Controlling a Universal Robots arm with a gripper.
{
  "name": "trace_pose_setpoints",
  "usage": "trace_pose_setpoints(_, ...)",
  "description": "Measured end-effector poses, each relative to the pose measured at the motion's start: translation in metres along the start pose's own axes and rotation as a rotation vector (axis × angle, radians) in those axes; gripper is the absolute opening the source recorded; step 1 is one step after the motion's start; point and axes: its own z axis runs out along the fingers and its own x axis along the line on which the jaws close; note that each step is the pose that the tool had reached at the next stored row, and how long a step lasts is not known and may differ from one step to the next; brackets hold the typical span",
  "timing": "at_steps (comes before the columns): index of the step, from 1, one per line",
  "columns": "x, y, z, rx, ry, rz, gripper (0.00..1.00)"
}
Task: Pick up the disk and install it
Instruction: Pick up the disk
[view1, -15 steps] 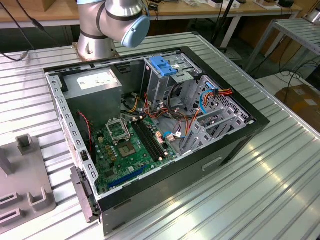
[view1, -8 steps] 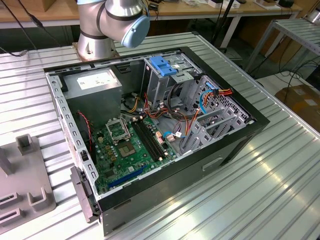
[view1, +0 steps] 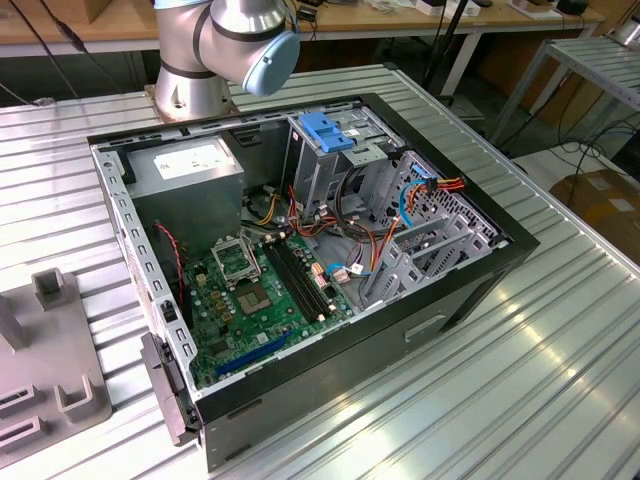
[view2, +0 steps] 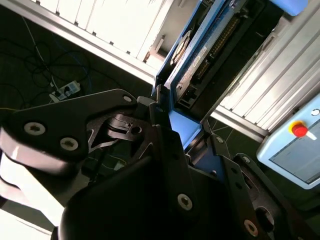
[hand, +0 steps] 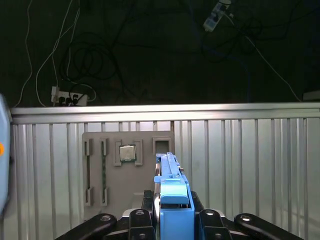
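Observation:
My gripper (hand: 172, 216) is shut on the disk (hand: 171, 186), whose bright blue carrier edge stands up between the black fingers (hand: 140, 220). In the second wrist view the disk (view2: 202, 52) reaches away from the gripper (view2: 172, 125). There its dark underside, connector row and blue frame hang above the ribbed metal table. In the exterior view the open computer case (view1: 470, 275) lies on the table, and a silver drive cage (view1: 320, 170) stands at its back.
A blue plastic bracket (view1: 325, 130) tops the drive cage. A grey fixture plate (hand: 127, 170) below the gripper carries a processor chip (hand: 127, 152) and a memory stick (hand: 103, 170). The arm's base (view1: 205, 60) stands behind the case. Cables and a power strip (hand: 70, 97) lie on the floor.

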Motion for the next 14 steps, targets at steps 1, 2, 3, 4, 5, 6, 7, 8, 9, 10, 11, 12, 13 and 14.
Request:
trace_pose_setpoints(1, 0.0000, 0.0000, -0.0024, -0.0001, 0.0001, 0.000, 0.37)
trace_pose_setpoints(2, 0.0000, -0.0001, -0.0044, -0.0002, 0.0001, 0.000, 0.37)
trace_pose_setpoints(3, -0.0001, -0.0001, -0.0068, -0.0001, 0.0000, 0.000, 0.37)
trace_pose_setpoints(4, -0.0001, -0.0001, -0.0087, 0.0001, 0.0000, 0.000, 0.37)
trace_pose_setpoints(5, -0.0001, -0.0001, -0.0112, 0.0000, 0.0000, 0.000, 0.37)
trace_pose_setpoints(6, -0.0001, -0.0001, -0.0134, 0.0000, 0.0000, 0.000, 0.37)
trace_pose_setpoints(7, -0.0001, -0.0001, -0.0168, 0.0000, 0.0000, 0.000, 0.37)
trace_pose_setpoints(8, -0.0001, -0.0001, -0.0185, 0.0000, 0.0000, 0.000, 0.37)
trace_pose_setpoints(9, -0.0001, -0.0001, -0.0207, 0.0001, 0.0000, 0.000, 0.37)
trace_pose_setpoints(10, -0.0002, -0.0001, -0.0231, 0.0000, 0.0000, 0.000, 0.37)
trace_pose_setpoints(11, -0.0002, -0.0001, -0.0252, 0.0000, 0.0000, 0.000, 0.37)
trace_pose_setpoints(12, -0.0002, -0.0001, -0.0291, 0.0000, 0.0000, 0.000, 0.37)
trace_pose_setpoints(13, -0.0003, -0.0002, -0.0311, -0.0001, 0.0000, 0.000, 0.37)
trace_pose_setpoints(14, -0.0003, -0.0001, -0.0310, 0.0001, 0.0000, 0.000, 0.37)
